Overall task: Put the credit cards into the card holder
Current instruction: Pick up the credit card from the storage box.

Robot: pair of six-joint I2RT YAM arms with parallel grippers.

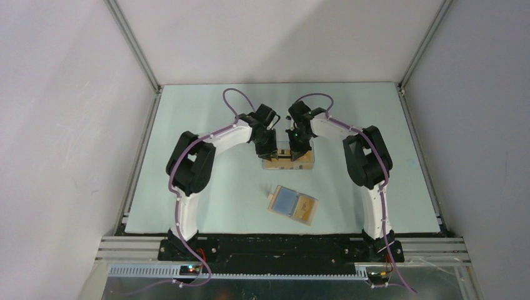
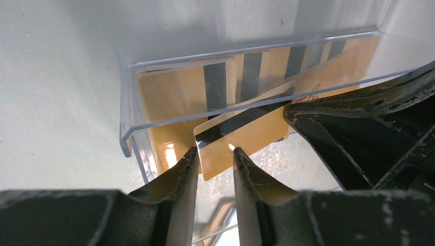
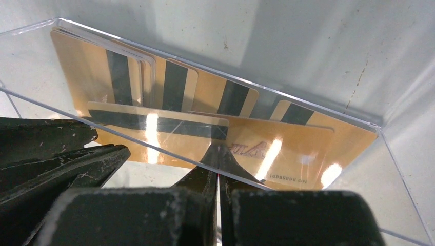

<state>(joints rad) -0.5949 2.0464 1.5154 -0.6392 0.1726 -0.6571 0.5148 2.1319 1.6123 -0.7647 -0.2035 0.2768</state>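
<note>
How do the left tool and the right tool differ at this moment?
The left tool has its jaws apart, astride one corner of the raised card; the right tool is shut on the card's other end. Both are at the clear tray.

The table (image 1: pixel 244 206) is flat and pale blue-green, with grey walls around three sides. Two things lie right on it. A clear plastic tray (image 1: pixel 289 165) sits near the middle, a little toward the back. A card holder (image 1: pixel 292 204) lies closer to the front edge. It is open and flat and turned a bit crooked. One half looks blue and the other half looks orange-yellow. The card holder and the tray are near each other but do not touch.
</note>
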